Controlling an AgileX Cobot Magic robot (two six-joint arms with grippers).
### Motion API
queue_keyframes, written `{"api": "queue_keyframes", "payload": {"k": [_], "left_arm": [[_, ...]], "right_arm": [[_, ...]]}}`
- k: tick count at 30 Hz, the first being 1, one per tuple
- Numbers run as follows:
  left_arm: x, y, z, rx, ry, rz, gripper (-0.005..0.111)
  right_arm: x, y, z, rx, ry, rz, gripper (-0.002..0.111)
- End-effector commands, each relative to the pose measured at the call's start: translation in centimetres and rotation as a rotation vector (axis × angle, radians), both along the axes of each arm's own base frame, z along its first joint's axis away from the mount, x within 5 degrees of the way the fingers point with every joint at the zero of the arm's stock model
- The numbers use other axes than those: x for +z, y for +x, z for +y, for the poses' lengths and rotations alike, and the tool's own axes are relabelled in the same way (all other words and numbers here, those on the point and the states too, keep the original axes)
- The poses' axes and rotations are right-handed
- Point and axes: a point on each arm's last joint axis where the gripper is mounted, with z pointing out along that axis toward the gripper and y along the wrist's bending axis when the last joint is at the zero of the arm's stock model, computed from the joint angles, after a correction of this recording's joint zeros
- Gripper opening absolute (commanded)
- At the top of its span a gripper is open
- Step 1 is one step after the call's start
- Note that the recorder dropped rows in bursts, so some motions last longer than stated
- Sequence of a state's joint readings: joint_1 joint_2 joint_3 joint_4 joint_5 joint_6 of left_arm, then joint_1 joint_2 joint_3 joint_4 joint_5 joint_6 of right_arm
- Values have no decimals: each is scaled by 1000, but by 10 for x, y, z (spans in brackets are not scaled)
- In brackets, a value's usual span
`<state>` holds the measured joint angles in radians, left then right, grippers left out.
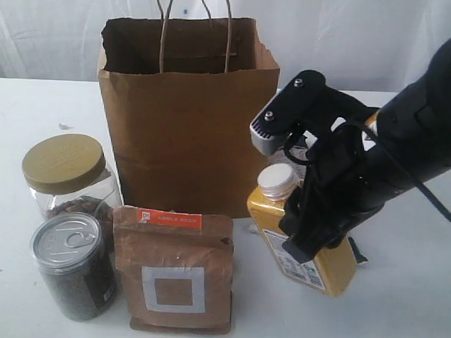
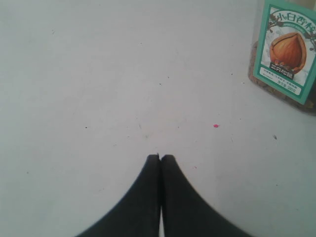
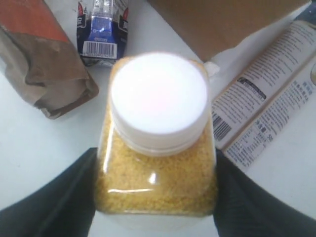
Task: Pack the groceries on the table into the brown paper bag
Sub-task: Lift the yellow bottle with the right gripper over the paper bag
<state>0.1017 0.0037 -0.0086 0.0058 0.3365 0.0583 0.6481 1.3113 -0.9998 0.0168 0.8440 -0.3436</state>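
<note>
Yellow white-capped bottle (image 1: 333,271) is in the lower right of the exterior view, just beside the right front corner of the brown paper bag (image 1: 186,122). It is held above the white desk (image 1: 406,326); its base does not touch.

We judge it rather heavy for its size, because the clear body is filled almost to the shoulder with fine yellow grain. The walls look stiff and smooth, so they may be a little slippery. The wide round cap does not seem a good place to hold. The better place, we think, is the two opposite sides of the body below the shoulder. The right tool (image 3: 157,158) is exactly there: its two dark fingers press on both sides of the yellow white-capped bottle, so it is gripping it. The left tool (image 2: 160,157) is closed on nothing, above bare desk.

The long axis of the bottle runs from cap to base. In the exterior view it looks tilted: the cap points to the upper left, toward the bag, and the base to the lower right. The mouth of the bag opens upward, so we think the base should go in first.
</note>
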Motion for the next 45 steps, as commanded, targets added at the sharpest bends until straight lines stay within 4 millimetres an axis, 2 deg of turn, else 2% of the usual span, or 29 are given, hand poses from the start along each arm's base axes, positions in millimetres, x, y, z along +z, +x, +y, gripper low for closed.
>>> {"api": "queue_keyframes", "payload": {"k": [1,7,10,15,18,22,26,32,45], "left_arm": [[-3,0,-1,-7,-13,9,0],[-3,0,-1,-7,-13,9,0],[-3,0,-1,-7,-13,9,0],[-3,0,-1,-7,-13,9,0],[-3,0,-1,-7,-13,9,0],[-3,0,-1,-7,-13,9,0],[-3,0,-1,-7,-13,9,0],[-3,0,-1,-7,-13,9,0],[-3,0,-1,-7,-13,9,0]], "right_arm": [[18,-15,-11,-55,42,-5,0],[60,-31,-28,-133,143,-119,0],[89,-25,-35,-221,181,-251,0],[149,-6,-47,-422,254,-538,0],[181,2,-42,-473,426,-656,0],[206,13,-25,-435,659,-731,0],[206,27,-7,-409,790,-719,0],[198,47,21,-290,890,-746,0],[165,81,56,-198,905,-719,0]]}}
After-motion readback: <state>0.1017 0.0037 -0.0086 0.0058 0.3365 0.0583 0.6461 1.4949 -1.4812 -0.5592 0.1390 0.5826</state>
